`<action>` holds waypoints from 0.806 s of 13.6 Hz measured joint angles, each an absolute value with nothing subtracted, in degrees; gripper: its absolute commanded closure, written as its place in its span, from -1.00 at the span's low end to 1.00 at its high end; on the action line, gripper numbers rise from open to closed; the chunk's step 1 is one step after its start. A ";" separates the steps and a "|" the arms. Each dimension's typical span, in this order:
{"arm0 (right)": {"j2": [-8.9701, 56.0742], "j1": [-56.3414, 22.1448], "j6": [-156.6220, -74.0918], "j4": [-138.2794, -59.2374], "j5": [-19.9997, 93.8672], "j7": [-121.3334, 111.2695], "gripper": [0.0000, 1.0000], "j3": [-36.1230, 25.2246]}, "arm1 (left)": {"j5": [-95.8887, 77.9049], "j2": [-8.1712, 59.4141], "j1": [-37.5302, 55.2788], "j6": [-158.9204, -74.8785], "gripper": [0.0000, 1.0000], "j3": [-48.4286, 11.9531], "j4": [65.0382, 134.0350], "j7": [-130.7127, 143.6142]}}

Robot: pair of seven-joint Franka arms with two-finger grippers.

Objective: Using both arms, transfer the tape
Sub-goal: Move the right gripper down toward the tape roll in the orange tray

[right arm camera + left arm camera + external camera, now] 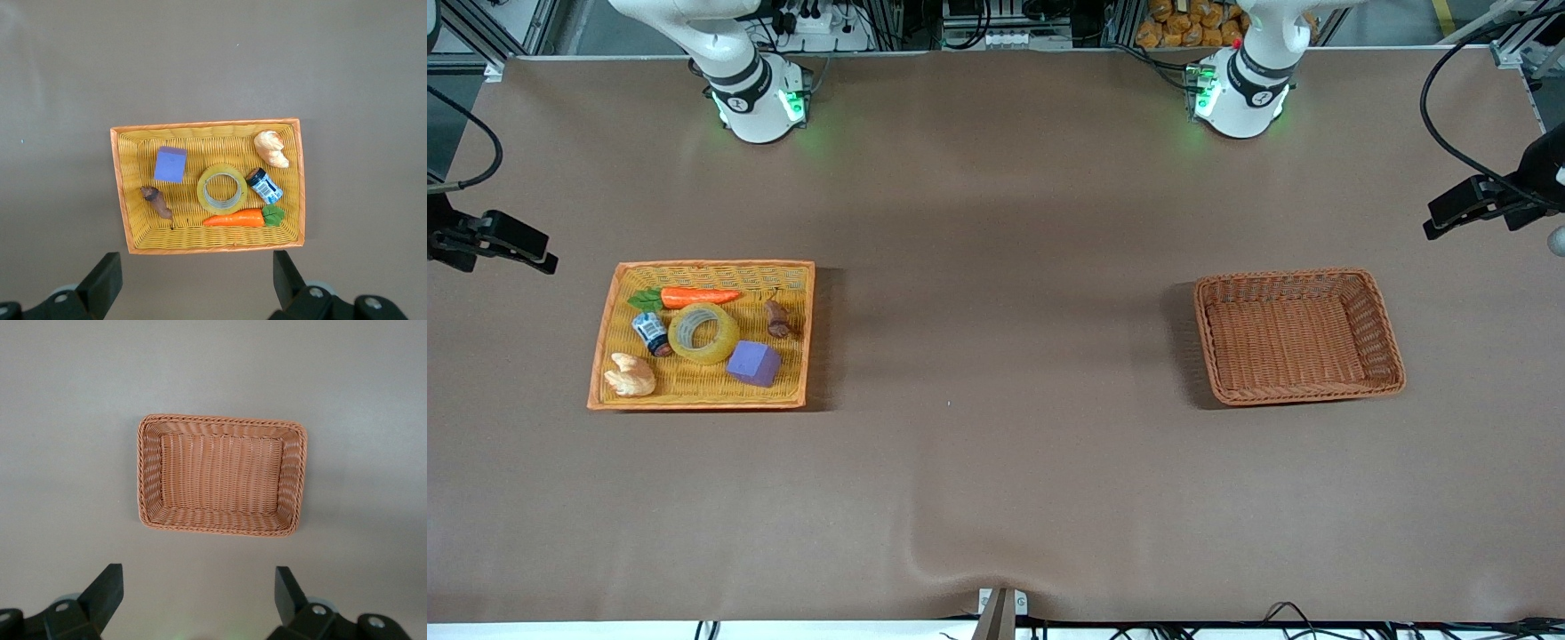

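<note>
The right claw (pixel 193 283) hangs high over the counter (pixel 996 444) with its two black fingers spread wide and nothing between them, looking straight down on the yellow tray (pixel 123 193) at the right arm's end. The tape (pixel 222 188) lies flat in the middle of that tray, well below the claw and untouched, its pale core facing up. Around it sit a carrot (pixel 235 218), a small blue-labelled can (pixel 265 186) just beside the roll, a purple cube (pixel 170 164), a pale croissant-like pastry (pixel 271 148) and a small brown piece (pixel 157 202). From the front the tape (pixel 703 332) shows with the carrot farther from the camera than it, and the cube and pastry nearer. The left claw (pixel 200 603) is likewise up in the air, fingers wide apart and empty, over the brown wicker basket (pixel 150 473) at the left arm's end of the counter, well apart from the tray. Both claws show in the front view, as do the arms' white bases along the counter's top edge.
</note>
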State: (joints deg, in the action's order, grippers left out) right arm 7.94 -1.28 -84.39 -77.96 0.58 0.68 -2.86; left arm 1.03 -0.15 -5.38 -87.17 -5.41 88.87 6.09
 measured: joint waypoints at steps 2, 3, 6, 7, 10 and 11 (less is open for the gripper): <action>8.22 -1.56 -83.70 -78.56 0.60 0.67 -1.00 -2.71 | 1.03 -0.02 -5.38 -87.17 -1.00 -5.44 88.86 6.09; 8.33 -1.73 -84.04 -79.60 0.60 0.67 -1.00 -2.66 | 1.03 0.10 -5.38 -87.17 -1.00 -5.42 88.86 6.09; 8.79 -2.08 -90.08 -85.13 0.63 0.67 -1.00 -2.59 | 1.03 0.31 -5.40 -87.17 -1.00 -5.40 88.85 6.09; 9.03 -2.18 -91.92 -87.26 0.63 0.66 -1.00 -2.57 | 1.03 0.30 -5.41 -87.17 -1.00 -5.39 88.84 6.09; 9.40 -2.74 -95.65 -92.18 0.63 -1.22 -1.00 -2.56 | 1.03 0.31 -5.48 -87.17 -1.00 -5.37 88.74 6.09; 9.42 -2.76 -98.03 -94.21 0.63 -2.17 -1.00 -2.56 | 1.03 0.30 -5.50 -87.17 -1.00 -5.37 88.71 6.09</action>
State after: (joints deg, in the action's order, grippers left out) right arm 9.42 -2.76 -98.03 -94.21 0.63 -2.17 -2.56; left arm 1.03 0.30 -5.50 -87.17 -5.37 88.71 6.09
